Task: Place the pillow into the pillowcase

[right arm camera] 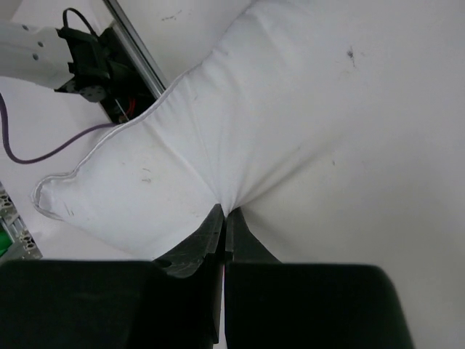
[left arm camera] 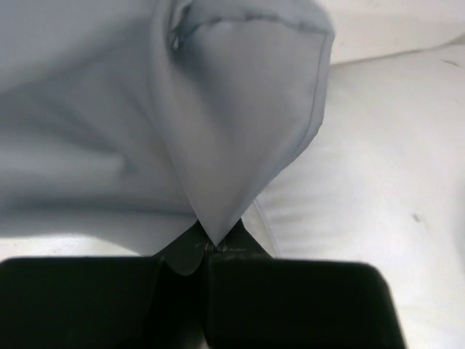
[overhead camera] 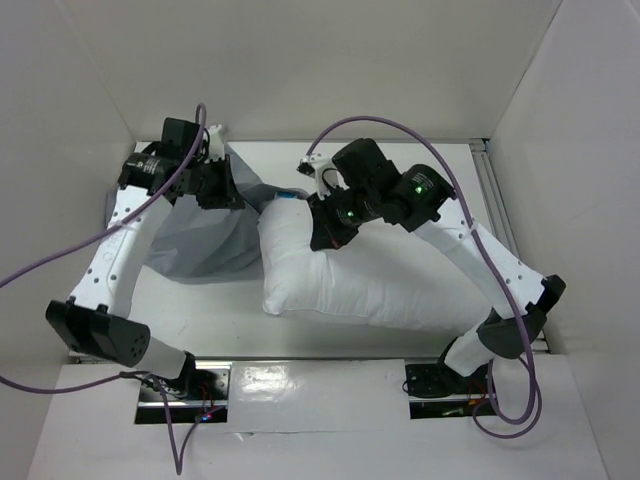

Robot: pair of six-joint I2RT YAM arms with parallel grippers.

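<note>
The pillow (overhead camera: 380, 285) lies across the middle of the table (overhead camera: 200, 315), plump and white, its long side running from the centre out toward the right arm's base. None of it looks to be inside the pillowcase (overhead camera: 195, 245) yet. That blue-grey sack is slumped on the left half of the table, just beside the pillow's left end, with its far edge hoisted up. The left gripper (left arm camera: 212, 246) has its 2 fingers closed tight on a pinch of the grey hem, so the cloth hangs from it in a loose, pointed fold. The right gripper (right arm camera: 226, 218) is likewise clamped shut on a tuck of the pillow's white cover near its far left end, and creases fan out from the bite. From above I can't quite make out whether the pillow's corner touches the sack's mouth or only sits close to it, since the arms cover that spot. I'd expect the pillow to handle as light but bulky and very soft, sagging and folding around any 1 hold. The case is thin and limp, likely to collapse shut unless its hem is kept high and wide. The best hold on the pillow seems a corner or the piped seam, where the fabric bunches firmly. On the case, it is the open hem.
</note>
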